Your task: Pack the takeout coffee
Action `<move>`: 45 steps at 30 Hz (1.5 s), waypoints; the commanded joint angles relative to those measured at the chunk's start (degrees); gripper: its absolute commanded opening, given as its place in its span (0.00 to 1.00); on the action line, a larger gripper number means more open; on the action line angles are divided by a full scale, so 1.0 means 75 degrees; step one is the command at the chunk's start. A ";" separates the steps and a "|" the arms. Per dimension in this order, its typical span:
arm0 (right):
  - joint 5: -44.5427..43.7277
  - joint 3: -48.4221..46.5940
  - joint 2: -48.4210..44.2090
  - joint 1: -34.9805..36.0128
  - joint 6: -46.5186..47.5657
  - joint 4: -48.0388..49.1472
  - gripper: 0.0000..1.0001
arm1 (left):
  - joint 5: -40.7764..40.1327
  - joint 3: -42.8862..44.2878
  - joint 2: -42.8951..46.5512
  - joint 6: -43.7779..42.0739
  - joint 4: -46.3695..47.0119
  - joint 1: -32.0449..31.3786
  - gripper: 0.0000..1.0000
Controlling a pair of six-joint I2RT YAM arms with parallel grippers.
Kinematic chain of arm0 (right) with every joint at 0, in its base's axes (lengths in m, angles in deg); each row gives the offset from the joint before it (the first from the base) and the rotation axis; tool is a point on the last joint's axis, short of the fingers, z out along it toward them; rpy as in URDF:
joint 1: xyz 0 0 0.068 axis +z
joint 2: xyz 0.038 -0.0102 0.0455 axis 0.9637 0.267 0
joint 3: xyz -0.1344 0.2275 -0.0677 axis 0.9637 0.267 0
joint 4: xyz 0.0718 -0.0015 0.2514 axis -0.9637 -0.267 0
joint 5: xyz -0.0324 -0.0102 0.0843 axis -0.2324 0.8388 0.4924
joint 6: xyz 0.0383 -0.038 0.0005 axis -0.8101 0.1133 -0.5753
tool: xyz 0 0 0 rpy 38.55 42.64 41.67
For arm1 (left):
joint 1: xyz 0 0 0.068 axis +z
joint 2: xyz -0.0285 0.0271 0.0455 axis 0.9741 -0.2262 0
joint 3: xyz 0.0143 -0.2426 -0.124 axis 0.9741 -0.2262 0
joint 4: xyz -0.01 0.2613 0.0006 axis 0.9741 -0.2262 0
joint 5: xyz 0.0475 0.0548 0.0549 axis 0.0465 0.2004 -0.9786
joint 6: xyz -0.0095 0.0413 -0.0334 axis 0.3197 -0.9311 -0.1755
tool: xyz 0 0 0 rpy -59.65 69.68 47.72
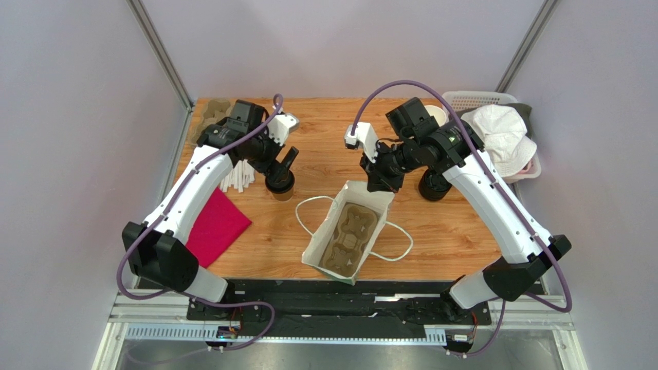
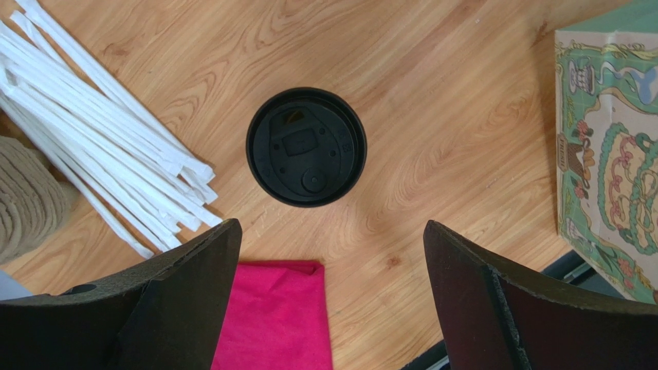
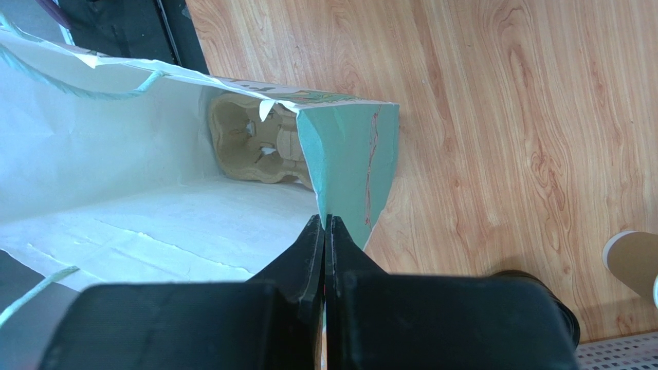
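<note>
While right pincer (image 3: 325, 231) nips bag (image 3: 349, 154) rim, left pincer (image 2: 330, 230) spread above takeout coffee (image 2: 306, 146).

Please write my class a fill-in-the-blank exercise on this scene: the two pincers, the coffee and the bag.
1. The left pincer hangs above the coffee with its jaws ____.
2. The lid on the coffee is coloured ____.
3. The right pincer is shut on the rim of the paper ____.

Missing words: open; black; bag.
</note>
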 commanded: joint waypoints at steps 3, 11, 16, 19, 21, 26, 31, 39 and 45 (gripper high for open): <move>-0.0066 0.0053 -0.0176 -0.0025 -0.0153 -0.0104 0.00 | -0.0157 -0.0061 -0.0540 0.0747 0.0943 0.0070 0.97; -0.0101 0.0159 -0.0199 -0.0025 -0.0118 -0.0127 0.00 | -0.0355 -0.0214 -0.1256 0.1052 0.1412 0.0105 0.98; -0.0077 0.0229 -0.0199 -0.0025 -0.0106 -0.0127 0.00 | -0.0578 -0.0307 -0.1560 0.1157 0.1564 0.0152 0.98; -0.0112 0.0229 -0.0223 -0.0025 -0.0106 -0.0127 0.00 | -0.0625 -0.0366 -0.1689 0.1181 0.1600 0.0199 0.98; -0.0112 0.0241 -0.0211 -0.0014 -0.0095 -0.0127 0.00 | -0.0579 -0.0366 -0.1771 0.1193 0.1553 0.0210 0.98; -0.0112 0.0241 -0.0188 -0.0025 -0.0095 -0.0127 0.00 | -0.0450 -0.0553 -0.1737 0.1216 0.1576 0.0234 0.91; -0.0077 0.0182 -0.0141 -0.0014 -0.0095 -0.0139 0.00 | -0.0414 -0.0764 -0.1725 0.1275 0.1646 0.0234 0.86; -0.0066 0.0147 -0.0082 -0.0014 -0.0095 -0.0174 0.00 | -0.0625 -0.1034 -0.1842 0.1322 0.1892 0.0234 0.82; -0.0089 0.0135 -0.0082 -0.0025 -0.0095 -0.0174 0.00 | -0.0660 -0.1151 -0.1924 0.1334 0.1940 0.0234 0.79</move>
